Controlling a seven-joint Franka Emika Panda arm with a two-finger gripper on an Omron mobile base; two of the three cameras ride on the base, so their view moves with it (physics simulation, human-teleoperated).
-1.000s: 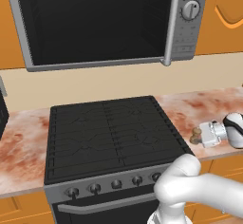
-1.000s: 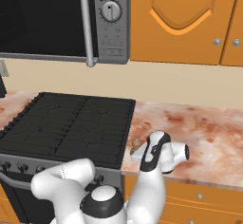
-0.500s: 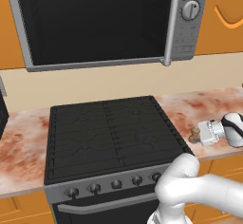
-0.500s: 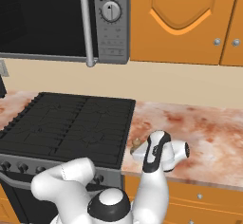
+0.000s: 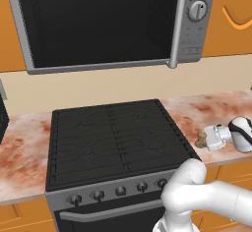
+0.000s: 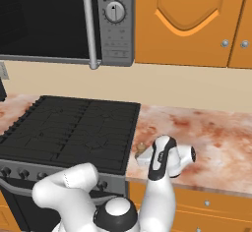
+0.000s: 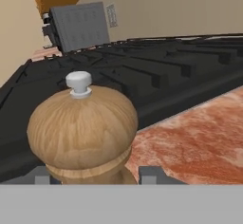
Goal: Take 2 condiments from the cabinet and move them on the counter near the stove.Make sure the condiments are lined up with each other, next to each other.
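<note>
Tan-brown wooden pepper mill with round knob top [image 7: 83, 126] sits between your gripper [image 7: 95, 176] fingers, clamped, low over the reddish-brown mottled marble counter [image 6: 216, 137], just beside the black gas stove [image 5: 113, 137]. Set its base flat before you release. Leave room alongside for the second condiment.

Pepper mill [image 7: 83, 128]: lower body cut off at bottom of hand view; in right base view partly hidden behind gripper [image 5: 209, 138], in left base view mostly visible at gripper's tip near counter's [image 6: 206, 128] front edge by stove [image 5: 113, 137]. Finger tips [image 7: 154, 174] barely poke up; grip contact can't tell. Microwave [image 5: 108, 24] top cropped.
</note>
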